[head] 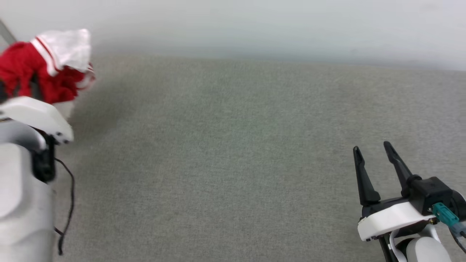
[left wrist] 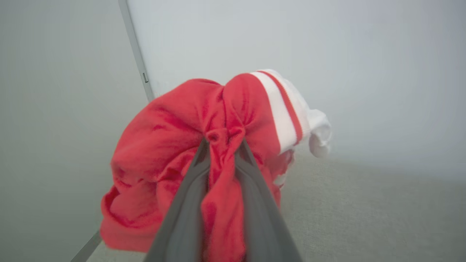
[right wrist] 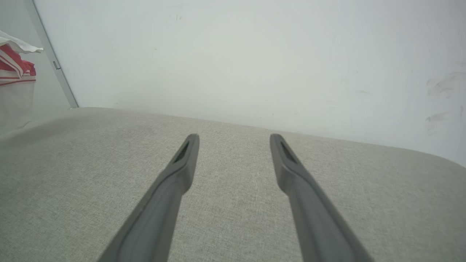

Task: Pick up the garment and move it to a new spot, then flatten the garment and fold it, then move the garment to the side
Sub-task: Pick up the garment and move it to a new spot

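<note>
Left tool (left wrist: 222, 143): narrow, fingers clamped on a pinched fold of the garment (left wrist: 164, 145), red cloth squeezed between them along most of their visible length.

Garment, condition: bunched into a rumpled ball round the left tool's fingers, not flat, not folded. Main body bright red, soft, heavily creased. One white end panel, w/ thin red-and-white stripe edging, sits on the far top side of the bundle and droops to the right in left wrist view. A 2nd striped white part shows in right wrist view, hanging down.

Garment, position: far left corner of the scene, near the wall (right wrist: 236, 54) and just right of a grey vertical strip (left wrist: 136, 54). Bulk held up off the grey fabric surface (head: 233, 145); whether the lowest hanging end touches the surface, cannot tell.

Right tool (head: 372, 146): near right, fingers wide apart, nothing between them, tips over bare surface, well apart from garment.

Misc: black cable (head: 69, 196) hangs beside left arm.
</note>
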Motion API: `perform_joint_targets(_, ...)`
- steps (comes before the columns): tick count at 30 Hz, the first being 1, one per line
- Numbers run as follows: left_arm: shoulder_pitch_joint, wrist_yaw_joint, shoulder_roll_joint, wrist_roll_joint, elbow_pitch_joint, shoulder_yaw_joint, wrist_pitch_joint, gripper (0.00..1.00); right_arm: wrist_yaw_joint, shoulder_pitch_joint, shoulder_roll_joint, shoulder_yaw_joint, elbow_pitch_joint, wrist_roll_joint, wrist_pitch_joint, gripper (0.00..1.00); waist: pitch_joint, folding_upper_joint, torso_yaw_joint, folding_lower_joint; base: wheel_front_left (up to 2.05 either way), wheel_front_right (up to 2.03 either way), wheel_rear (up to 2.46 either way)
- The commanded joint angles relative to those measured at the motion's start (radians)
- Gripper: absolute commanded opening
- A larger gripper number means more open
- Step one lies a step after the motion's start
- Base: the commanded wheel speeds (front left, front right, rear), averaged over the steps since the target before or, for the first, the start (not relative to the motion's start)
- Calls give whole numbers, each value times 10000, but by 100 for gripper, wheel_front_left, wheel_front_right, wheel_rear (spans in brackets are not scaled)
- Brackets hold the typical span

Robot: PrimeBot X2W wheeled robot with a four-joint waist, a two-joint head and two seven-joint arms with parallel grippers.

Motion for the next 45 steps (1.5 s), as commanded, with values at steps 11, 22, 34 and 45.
perform_joint_targets(11, 1601, -353, -2089, -63, -368, -1149, -1606, 0, -3, 487, 151, 154, 49, -12, 209, 100, -992, 0, -1287, 0, 0, 0, 0)
perform_joint_targets(22, 3029, -621, -3385, -501, -89, -2853, -1941, 0, -5, 511, 157, 379, 76, 290, 189, 100, -618, 0, -2336, 0, 0, 0, 0)
perform_joint_targets(34, 4879, 41, -3438, -1080, -618, -4909, -2180, 100, -5, 437, 157, 428, 340, 457, 24, 100, -535, 0, -2344, 0, 0, 0, 0)
perform_joint_targets(45, 5115, 697, -3293, -483, -2994, -4545, -2772, 100, -3, 773, 156, 469, 372, 342, 237, 100, -1329, 0, -1961, 0, 0, 0, 0)
